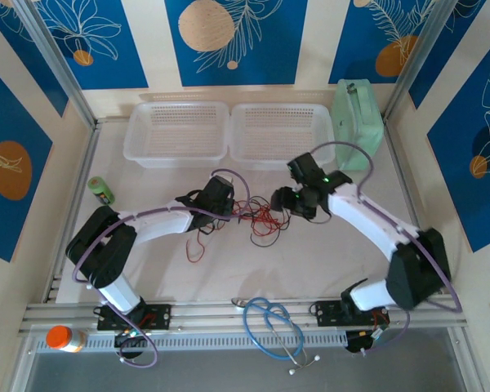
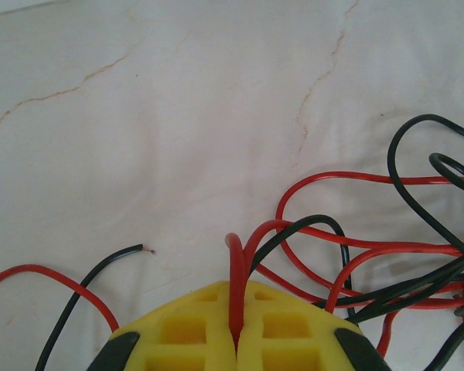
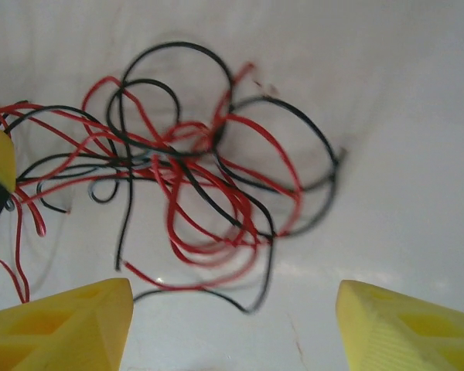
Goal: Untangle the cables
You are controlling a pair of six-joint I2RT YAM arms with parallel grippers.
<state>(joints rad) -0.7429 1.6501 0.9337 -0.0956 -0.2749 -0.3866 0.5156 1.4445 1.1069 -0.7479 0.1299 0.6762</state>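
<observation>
From above, you see the cables (image 1: 257, 216) still bunched mid-table, between your left gripper (image 1: 227, 202) and right gripper (image 1: 284, 201). On the left wrist, the fingers (image 2: 193, 332) are clamped on one red strand (image 2: 234, 278). On the right wrist, the jaws stand wide apart over the knot, holding nothing. Most of the untangling looks undone.

cables (image 3: 187, 166): thin red and black plastic sheathing, smooth, faintly glossy
surface (image 2: 178, 100): white, matt, smooth, crossed by fine hairline cracks
left gripper (image 2: 236, 309) jaws: matt yellow plastic with square moulded pockets
baskets (image 1: 175, 155): translucent white plastic, perforated
stethoscope (image 1: 271, 325): smooth blue rubbery tubing
</observation>
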